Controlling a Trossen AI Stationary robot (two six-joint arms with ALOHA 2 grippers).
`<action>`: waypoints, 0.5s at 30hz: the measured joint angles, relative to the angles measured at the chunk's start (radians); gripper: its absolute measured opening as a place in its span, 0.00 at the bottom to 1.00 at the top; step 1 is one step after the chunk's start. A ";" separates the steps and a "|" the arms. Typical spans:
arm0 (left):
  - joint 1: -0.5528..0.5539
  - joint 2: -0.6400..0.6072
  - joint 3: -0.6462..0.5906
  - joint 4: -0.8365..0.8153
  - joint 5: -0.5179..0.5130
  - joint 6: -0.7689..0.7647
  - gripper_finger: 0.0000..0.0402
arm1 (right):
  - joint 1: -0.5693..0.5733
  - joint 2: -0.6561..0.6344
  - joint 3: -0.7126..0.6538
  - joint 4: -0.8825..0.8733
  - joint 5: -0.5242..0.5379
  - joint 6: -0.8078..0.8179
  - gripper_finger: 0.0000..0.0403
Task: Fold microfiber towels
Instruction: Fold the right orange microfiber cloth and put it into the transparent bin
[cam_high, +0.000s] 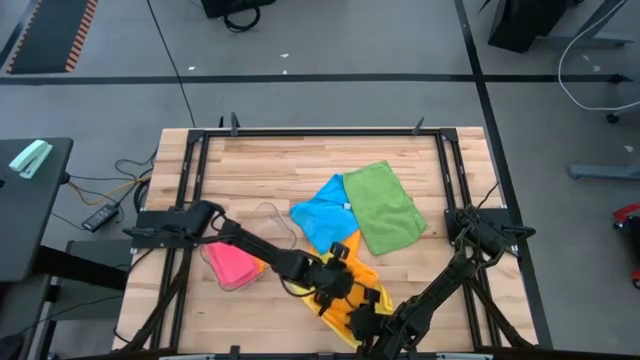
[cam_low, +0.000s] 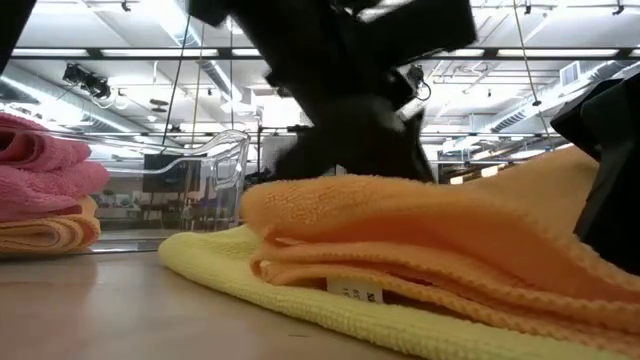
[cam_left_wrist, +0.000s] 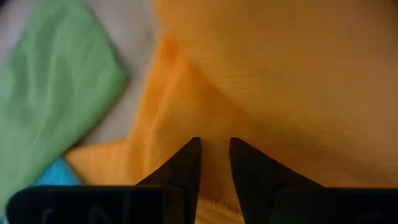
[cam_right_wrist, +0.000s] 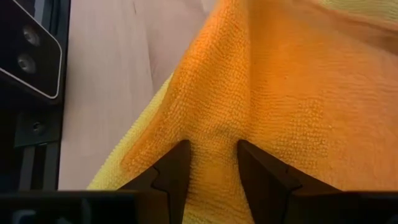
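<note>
An orange towel (cam_high: 368, 290) lies folded over on a yellow towel (cam_low: 300, 300) near the table's front edge, and both grippers are on it. My left gripper (cam_high: 340, 283) reaches in from the left and is part open at the orange cloth (cam_left_wrist: 261, 74). My right gripper (cam_high: 366, 320) comes from the right, part open at the same towel (cam_right_wrist: 292, 93). A blue towel (cam_high: 322, 215) and a green towel (cam_high: 385, 207) lie spread at the table's middle. A pink towel (cam_high: 232, 262) rests folded in a clear tray. My left gripper holds its two fingers apart over the orange towel (cam_left_wrist: 214, 134), slanting down from the table's left. The cloth around it lies slack on the rest of the towel. My right gripper holds its two fingers apart at the orange towel (cam_right_wrist: 213, 140), near the towel's edge over the yellow one (cam_right_wrist: 115, 168). It slants down from the table's right. The cloth rises slightly toward the fingers.
The clear plastic tray (cam_high: 268, 215) stands at the left of the middle, with folded pink and orange cloths (cam_low: 45, 190) in it. A dark metal frame (cam_high: 320, 132) runs round the wooden table. Bare wood lies at the far side.
</note>
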 joint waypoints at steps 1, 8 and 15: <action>0.001 0.003 0.000 -0.008 -0.022 -0.015 0.23 | 0.000 0.000 0.001 0.000 -0.001 0.000 0.35; -0.039 0.005 -0.002 -0.049 -0.162 -0.001 0.18 | 0.000 0.000 0.000 0.002 -0.001 0.001 0.35; -0.077 0.003 -0.002 -0.079 -0.186 -0.002 0.14 | 0.000 0.000 0.005 0.013 -0.025 0.027 0.35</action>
